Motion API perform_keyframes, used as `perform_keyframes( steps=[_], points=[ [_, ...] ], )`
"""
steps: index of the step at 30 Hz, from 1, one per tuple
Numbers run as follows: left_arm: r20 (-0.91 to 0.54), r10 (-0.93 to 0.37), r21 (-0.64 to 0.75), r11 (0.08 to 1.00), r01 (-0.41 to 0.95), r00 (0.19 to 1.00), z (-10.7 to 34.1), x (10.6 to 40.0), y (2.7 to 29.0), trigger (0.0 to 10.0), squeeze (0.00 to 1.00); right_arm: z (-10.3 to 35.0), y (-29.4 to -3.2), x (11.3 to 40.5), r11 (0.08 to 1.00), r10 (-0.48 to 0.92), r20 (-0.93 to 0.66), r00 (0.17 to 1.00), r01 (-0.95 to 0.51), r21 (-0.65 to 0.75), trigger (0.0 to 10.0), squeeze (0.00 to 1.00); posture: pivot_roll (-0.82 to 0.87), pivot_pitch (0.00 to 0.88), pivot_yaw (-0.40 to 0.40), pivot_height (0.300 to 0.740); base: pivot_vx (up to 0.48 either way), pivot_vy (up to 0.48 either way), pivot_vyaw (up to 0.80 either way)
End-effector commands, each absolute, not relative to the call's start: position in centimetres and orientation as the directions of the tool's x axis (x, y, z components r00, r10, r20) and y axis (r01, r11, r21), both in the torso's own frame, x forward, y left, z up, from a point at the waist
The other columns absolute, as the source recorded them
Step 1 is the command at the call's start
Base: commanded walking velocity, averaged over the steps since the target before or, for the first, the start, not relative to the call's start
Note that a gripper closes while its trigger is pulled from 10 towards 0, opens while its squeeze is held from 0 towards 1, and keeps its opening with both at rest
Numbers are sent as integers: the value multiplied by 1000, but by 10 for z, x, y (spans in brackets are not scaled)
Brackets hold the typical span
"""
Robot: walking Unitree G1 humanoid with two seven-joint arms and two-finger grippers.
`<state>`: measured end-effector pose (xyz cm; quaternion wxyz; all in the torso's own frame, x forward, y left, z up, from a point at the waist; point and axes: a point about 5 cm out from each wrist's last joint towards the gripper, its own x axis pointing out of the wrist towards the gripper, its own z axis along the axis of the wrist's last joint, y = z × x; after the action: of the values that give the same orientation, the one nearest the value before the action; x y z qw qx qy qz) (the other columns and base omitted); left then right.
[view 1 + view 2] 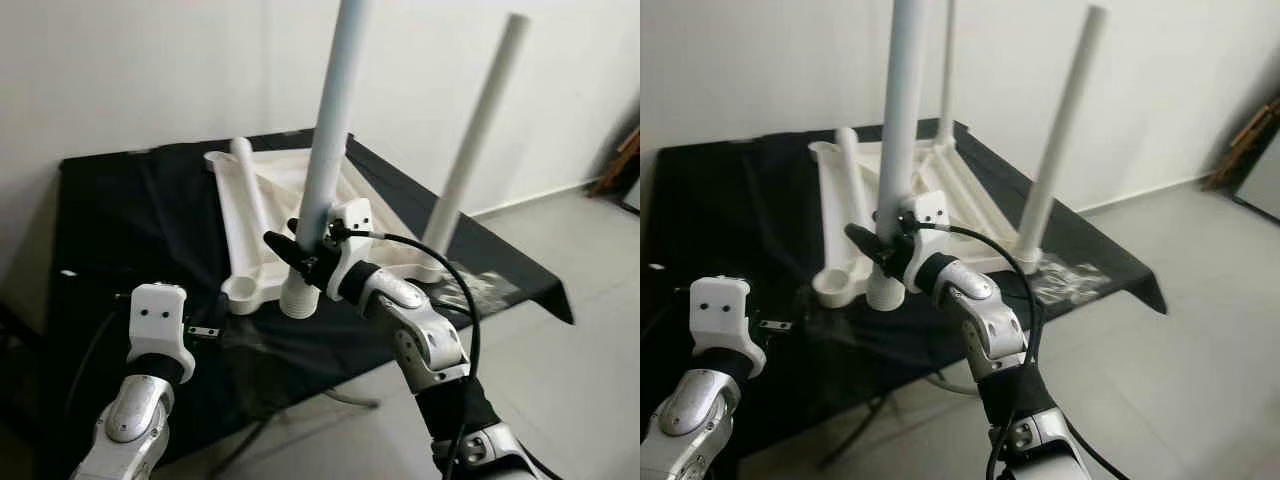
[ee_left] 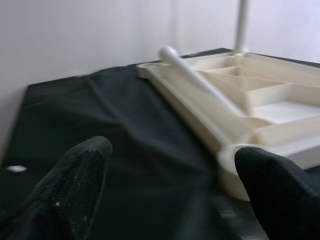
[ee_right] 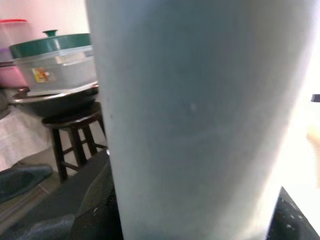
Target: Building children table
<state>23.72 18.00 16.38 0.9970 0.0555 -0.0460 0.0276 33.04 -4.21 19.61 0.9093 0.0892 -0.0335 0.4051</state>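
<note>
The white tabletop (image 1: 290, 170) lies upside down on a black-clothed table (image 1: 120, 220). My right gripper (image 1: 310, 250) is shut on a white leg (image 1: 328, 140) that hangs upright beside the near corner socket (image 1: 298, 298); up close the leg (image 3: 195, 115) blocks most of the right wrist view. Another leg (image 1: 475, 140) stands at the right corner and a third (image 1: 948, 70) at the far corner. A loose leg (image 1: 250, 190) lies across the tabletop. My left gripper (image 2: 170, 190) is open, low over the cloth, facing the empty near-left socket (image 1: 243, 290).
A clear bag of small parts (image 1: 1070, 275) lies on the cloth near the right corner. Grey floor opens to the right, with a wooden item (image 1: 620, 160) against the wall. A dark stool (image 3: 75, 130) carries lidded containers (image 3: 55, 60).
</note>
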Motion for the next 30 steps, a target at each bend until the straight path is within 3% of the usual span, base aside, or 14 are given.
perform_keyframes(
  steps=[1, 7, 20, 30],
  points=[
    [105, 44, 111, 992, -56, 993, 165, 240, 177, 10000, 0, 202, -38, 329, 647, 736, 165, 656, -754, 114, 10000, 0, -58, 0, -78, 740, 0, 480, 0],
    [120, 47, 99, 993, -59, 992, 167, 241, 175, 10000, 0, 204, -38, 330, 647, 735, 176, 655, -755, 109, 10000, 0, -58, 0, -76, 740, 0, 466, 0],
    [96, 60, 112, 991, -71, 994, 161, 229, 182, 10000, 0, 202, -45, 332, 665, 722, 162, 673, -739, 107, 10000, 0, -57, 15, -90, 740, 0, 0, 0],
    [92, 51, 103, 993, -61, 994, 159, 223, 180, 10000, 0, 204, -46, 332, 652, 732, 179, 658, -752, 95, 10000, 0, -58, 17, -98, 740, 349, 0, -160]
  ],
)
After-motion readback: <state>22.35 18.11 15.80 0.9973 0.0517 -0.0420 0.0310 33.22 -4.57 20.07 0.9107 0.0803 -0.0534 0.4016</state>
